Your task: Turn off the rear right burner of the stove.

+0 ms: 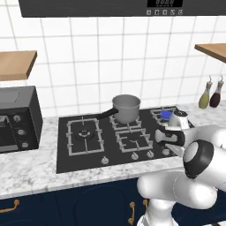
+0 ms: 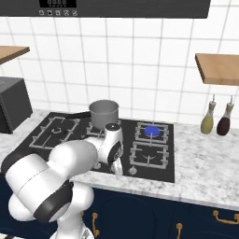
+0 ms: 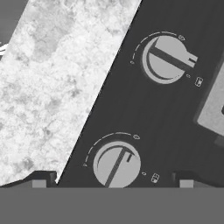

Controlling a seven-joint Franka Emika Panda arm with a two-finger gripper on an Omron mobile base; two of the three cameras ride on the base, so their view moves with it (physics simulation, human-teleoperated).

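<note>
Your hand (image 3: 111,181) hovers spread, grasping nothing, fingertips (image 3: 41,180) flanking lower-centre knob (image 3: 117,164); second knob (image 3: 165,59) upper right. Knob bar runs diagonally. Rear right burner (image 2: 151,130) glows blue right of centre on stove (image 2: 163,175). Marble bench (image 3: 52,83) upper left.

The stove (image 1: 88,154) is smooth black glass with grey wire grates (image 1: 84,135); its knobs (image 3: 117,165) look matt silver metal. The surface (image 3: 57,83) is mottled marble. At twelve o'clock, a brushed-metal saucepan (image 1: 126,107).
</note>
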